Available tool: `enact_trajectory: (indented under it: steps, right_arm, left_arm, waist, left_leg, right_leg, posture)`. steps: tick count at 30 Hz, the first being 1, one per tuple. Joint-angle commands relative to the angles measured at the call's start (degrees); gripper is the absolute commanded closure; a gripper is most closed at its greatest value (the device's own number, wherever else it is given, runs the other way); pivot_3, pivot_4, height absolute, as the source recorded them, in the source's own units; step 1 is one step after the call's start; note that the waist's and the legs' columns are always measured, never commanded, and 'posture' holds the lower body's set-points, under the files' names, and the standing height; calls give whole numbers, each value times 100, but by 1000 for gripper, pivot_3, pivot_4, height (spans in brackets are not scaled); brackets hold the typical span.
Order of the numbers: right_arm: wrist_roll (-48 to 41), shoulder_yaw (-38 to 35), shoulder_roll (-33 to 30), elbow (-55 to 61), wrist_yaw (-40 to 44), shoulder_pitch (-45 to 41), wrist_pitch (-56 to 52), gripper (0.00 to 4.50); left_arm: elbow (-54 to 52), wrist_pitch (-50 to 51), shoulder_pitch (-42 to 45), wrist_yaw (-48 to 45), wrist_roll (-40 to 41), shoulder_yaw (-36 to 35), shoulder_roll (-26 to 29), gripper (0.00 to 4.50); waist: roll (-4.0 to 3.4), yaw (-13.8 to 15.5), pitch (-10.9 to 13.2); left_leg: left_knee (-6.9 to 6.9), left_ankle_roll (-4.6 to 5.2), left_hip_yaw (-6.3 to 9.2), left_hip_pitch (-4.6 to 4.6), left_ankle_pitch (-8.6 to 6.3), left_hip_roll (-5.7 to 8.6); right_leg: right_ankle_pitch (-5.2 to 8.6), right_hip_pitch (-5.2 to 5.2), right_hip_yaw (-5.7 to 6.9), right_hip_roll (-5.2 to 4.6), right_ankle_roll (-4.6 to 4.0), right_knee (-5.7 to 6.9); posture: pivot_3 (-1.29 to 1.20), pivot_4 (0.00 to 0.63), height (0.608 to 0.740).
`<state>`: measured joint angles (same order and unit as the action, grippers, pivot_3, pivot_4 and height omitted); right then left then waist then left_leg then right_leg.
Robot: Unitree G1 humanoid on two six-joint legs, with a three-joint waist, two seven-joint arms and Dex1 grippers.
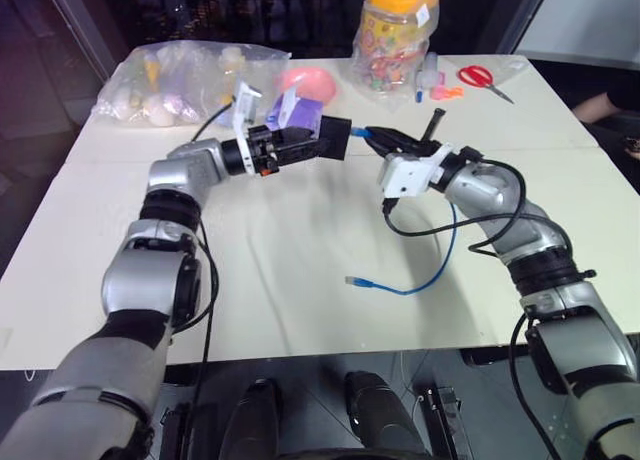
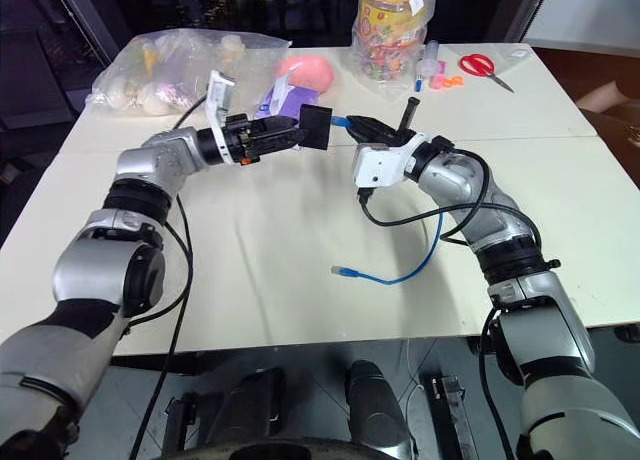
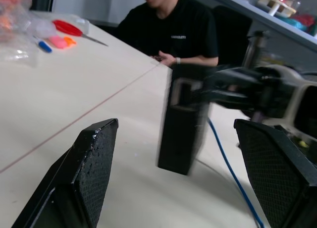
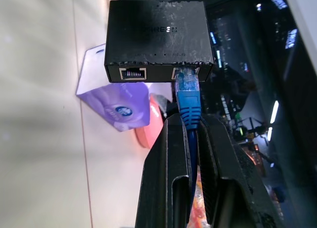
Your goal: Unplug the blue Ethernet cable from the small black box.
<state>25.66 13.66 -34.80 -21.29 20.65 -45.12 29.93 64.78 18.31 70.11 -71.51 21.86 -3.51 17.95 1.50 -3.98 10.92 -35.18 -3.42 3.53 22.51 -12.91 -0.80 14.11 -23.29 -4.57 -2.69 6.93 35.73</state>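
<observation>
A: Pinching the blue Ethernet cable [image 4: 188, 100] just behind its plug, our right gripper [image 4: 190, 134] had its two fingers [image 4: 166, 173] clenched on the cord. Did we have it out of the small black box [image 4: 157, 37] by then?

B: No. The plug sat seated in one port, with the neighbouring port empty, so the unplugging itself was left to do.

A: And our left gripper [image 3: 173, 183]?

B: Its fingers [image 3: 86, 173] stood spread wide on either side of the box. Whether they touched the box we could not tell.

A: Where was the box?

B: Up off the table [image 1: 300, 280], between our two grippers. Behind it lay a purple tissue pack [image 4: 115, 108]. From the box the cord ran back past our right gripper and drooped to the table, its free plug [image 1: 354, 280] lying well below the box.

A: So we judged the setup done, and bracing the box and pulling remained.
</observation>
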Motion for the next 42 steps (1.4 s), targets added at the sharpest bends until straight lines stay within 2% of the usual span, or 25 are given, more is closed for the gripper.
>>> enact_trajectory:
  steps: [1,4,10,11,15,16,18,19,21,23,26,28,30,32,34,42]
  right_arm:
    - [-118,-200,10,534,17,22,-202,4413]
    - [-133,-195,20,746,54,114,-319,4500]
    - [-173,-193,33,949,129,216,-456,4500]
    - [-177,-188,40,952,137,226,-468,4500]
    - [-373,-193,72,958,360,262,-632,4500]
    - [-431,-185,52,986,477,292,-706,3655]
    - [-473,-208,16,1088,594,364,-855,2839]
    - [-505,-317,18,1242,611,484,-1156,2255]
    - [-1132,-788,244,1887,690,915,-2262,1290]
    - [-2694,-1571,1100,2901,426,1310,-4160,1290]
    - [-6044,-2859,2515,4027,-667,1359,-6531,1290]
    - [-7679,-3281,2978,4382,-1131,1411,-7202,1290]
    - [-8858,-3444,3270,4533,-1512,1496,-7444,1290]
    - [-9443,-3384,3458,4578,-1667,1596,-7500,1290]
    - [-9608,-3278,3502,4498,-1792,1652,-7500,1290]
    - [-9597,-3027,3345,4081,-1588,1568,-7254,1290]
  left_arm:
    - [363,-170,375,-157,18,-323,-83,578]
    - [547,-88,554,-268,96,-545,-168,1401]
    - [612,-54,587,-383,-8,-745,-213,3767]
    - [604,-54,572,-377,-33,-762,-208,4007]
    - [589,-54,526,-314,-55,-829,-183,4000]
    - [584,-54,515,-301,-45,-856,-179,3999]
    - [570,-36,504,-261,-33,-907,-171,3999]
    - [562,1,494,-223,5,-967,-164,3999]
    - [535,53,454,-110,103,-1124,-151,3999]
    - [468,165,405,-132,203,-1254,-148,3999]
    - [291,475,350,-325,350,-1387,-159,3999]
    - [139,746,320,-442,501,-1468,-166,3999]
    - [-45,1071,272,-573,638,-1526,-173,3999]
    - [-254,1429,204,-645,799,-1592,-200,3999]
    - [-441,1692,135,-637,942,-1657,-232,3999]
    - [-1265,2567,-202,-635,1349,-1642,-289,3999]
  waist:
    - [0,-3,0]
    - [1,4,1]
    - [1,5,1]
    - [1,4,1]
    - [1,-2,1]
    - [1,-1,1]
    - [2,3,1]
    - [1,4,1]
    - [2,27,1]
    - [3,46,0]
    - [2,37,1]
    - [1,63,1]
    - [1,77,0]
    - [1,79,0]
    - [0,75,0]
    - [0,70,0]
  left_leg:
    - [0,0,-1,0,0,0]
    - [-2,0,0,2,0,0]
    - [-3,0,0,1,0,0]
    - [-4,0,-1,1,0,0]
    - [-3,0,0,0,0,0]
    - [-3,0,0,0,0,0]
    - [-3,0,1,0,0,0]
    - [-3,0,1,0,0,0]
    - [-4,0,1,0,0,0]
    - [-4,0,9,1,0,0]
    - [-3,0,13,2,0,-7]
    - [-4,-1,17,1,1,-8]
    - [-5,-1,21,0,1,-9]
    - [-5,-1,20,-2,0,-9]
    - [-5,0,19,-2,0,-9]
    - [-4,0,16,-1,0,-8]
  right_leg:
    - [0,0,0,0,0,0]
    - [0,0,0,0,0,0]
    - [0,2,0,-1,1,2]
    - [0,2,0,-1,1,3]
    - [0,2,0,-1,1,4]
    - [0,1,0,0,1,5]
    - [0,1,0,0,1,6]
    - [1,1,0,0,1,7]
    - [1,1,0,0,1,7]
    - [1,5,5,0,2,8]
    - [1,-1,6,2,1,36]
    - [0,-4,11,1,0,38]
    - [0,-2,14,1,-2,36]
    - [0,0,14,1,-3,35]
    - [0,1,13,1,-2,34]
    - [0,-2,13,2,-2,32]
  posture:
    - [0,150,739]
    - [0,150,739]
    - [0,150,739]
    - [0,150,739]
    - [0,150,739]
    - [0,150,739]
    - [0,150,739]
    - [0,150,739]
    - [0,150,739]
    - [0,150,739]
    - [0,150,739]
    - [0,150,739]
    - [0,150,739]
    - [0,150,739]
    - [0,150,739]
    - [0,150,739]
